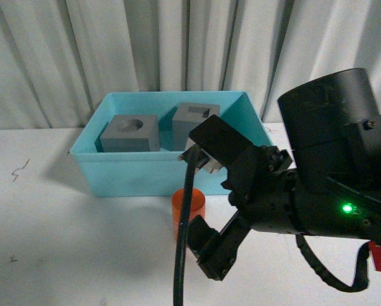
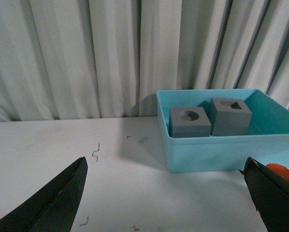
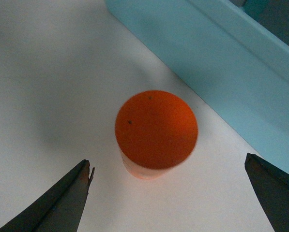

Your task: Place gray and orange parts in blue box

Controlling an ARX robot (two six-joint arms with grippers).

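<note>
Only the left wrist view shows the left gripper (image 2: 164, 162), its jaws spread above the white table (image 2: 47, 145). The round-recess gray cube (image 1: 131, 134) sits left of the square-recess gray cube (image 1: 190, 124), both inside the blue box (image 1: 133, 175). The orange cylinder (image 3: 156, 129) stands upright just near of the box's wall. The right wrist view shows it between the right gripper's (image 3: 168, 164) spread jaws, apart from both.

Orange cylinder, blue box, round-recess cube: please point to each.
orange cylinder (image 3: 156, 129), right wrist view, its flat top.
blue box (image 1: 139, 175), front view, its front wall.
round-recess cube (image 2: 189, 121), left wrist view, its top face.

Gray cubes (image 1: 131, 132) in blue box (image 1: 133, 176) — orange cylinder (image 1: 201, 205) upright outside.
</note>
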